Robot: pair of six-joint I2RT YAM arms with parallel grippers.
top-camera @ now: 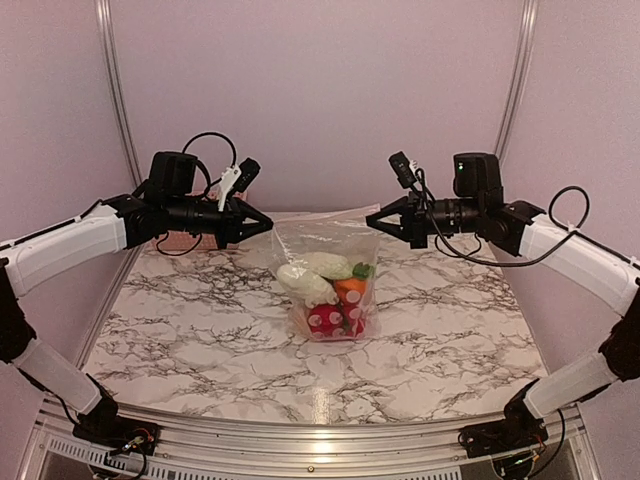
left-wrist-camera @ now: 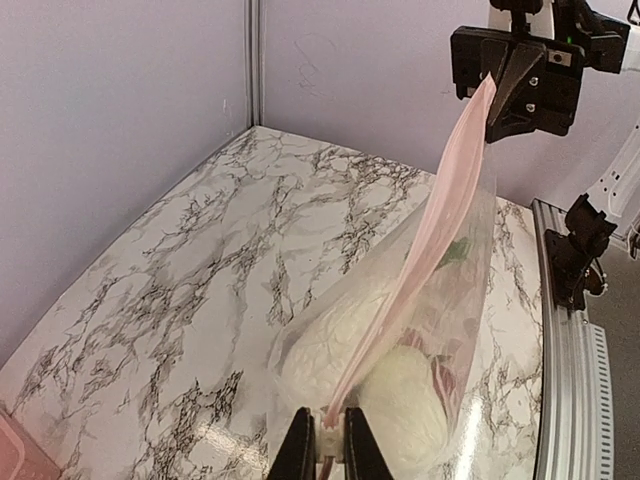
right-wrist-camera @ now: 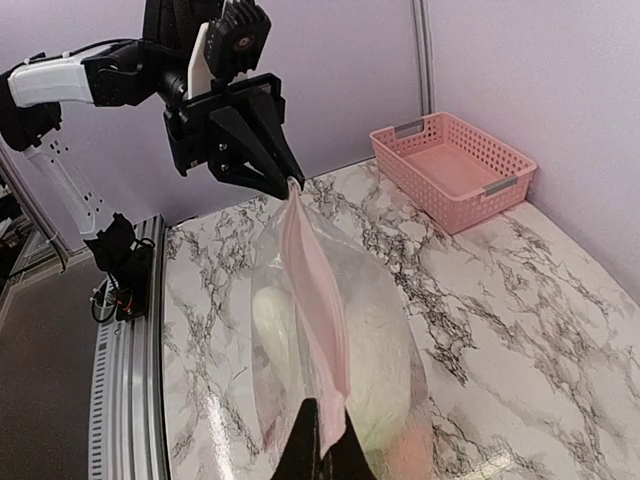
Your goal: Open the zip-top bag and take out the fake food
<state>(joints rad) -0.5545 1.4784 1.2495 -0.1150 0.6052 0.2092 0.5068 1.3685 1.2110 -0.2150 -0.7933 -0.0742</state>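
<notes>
The transparent zip-top bag hangs upright over the table's middle, its pink zip strip stretched between my two grippers. Inside lie the fake food pieces: white, orange, red with dots and green. My left gripper is shut on the strip's left end, seen in the left wrist view. My right gripper is shut on the strip's right end, seen in the right wrist view. The strip looks closed along its length.
A pink slotted basket stands at the table's back left corner, partly hidden behind the left arm in the top view. Purple walls enclose the marble table. A metal rail runs along the near edge.
</notes>
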